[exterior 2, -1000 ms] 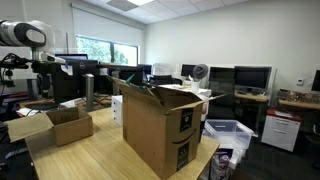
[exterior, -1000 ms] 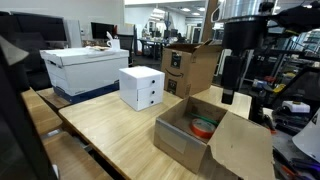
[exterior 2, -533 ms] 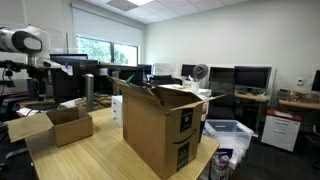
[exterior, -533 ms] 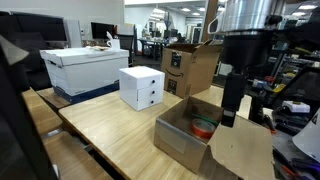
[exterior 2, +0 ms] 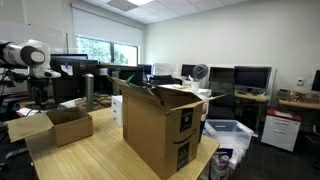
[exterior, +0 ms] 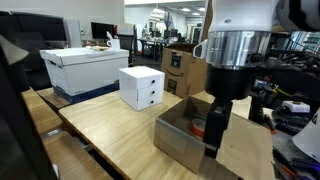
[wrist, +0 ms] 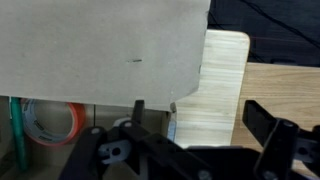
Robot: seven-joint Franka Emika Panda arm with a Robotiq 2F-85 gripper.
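A: Starting at the upper left in an exterior view, which containers show?
B: A white lidded bin (exterior: 85, 65), boxy and smooth. Its lid is on, so the contents are hidden. Right of it, near mid-frame, a small white drawer cube (exterior: 142, 87) stands on the pale wood-grain tabletop (exterior: 105, 125) with its drawers closed.

A: And further right?
B: A tall brown carton (exterior: 188, 68) stands behind with its flaps up. I cannot tell what it holds. In the lower right, a low open cardboard box (exterior: 178, 135) sits on the tabletop with its flaps folded outward.

A: Anything inside that one?
B: In the wrist view, at the lower left, an orange-rimmed roll (wrist: 55, 122) lies in it, round with a pale middle. A thin green strip (wrist: 15, 130) is at the far left edge. A flat, matte cardboard flap (wrist: 100, 50) covers the upper left, and bare wood shows to the right.

A: Where is the end effector (exterior: 213, 143)?
B: It hangs from the thick silver arm (exterior: 235, 50), low at the right side of the low box. Its dark fingers (wrist: 262, 118) are spread wide, with nothing between them.

A: Any other containers?
B: A clear plastic tub (exterior 2: 225, 133) sits at the lower right in an exterior view. Its contents are unclear.
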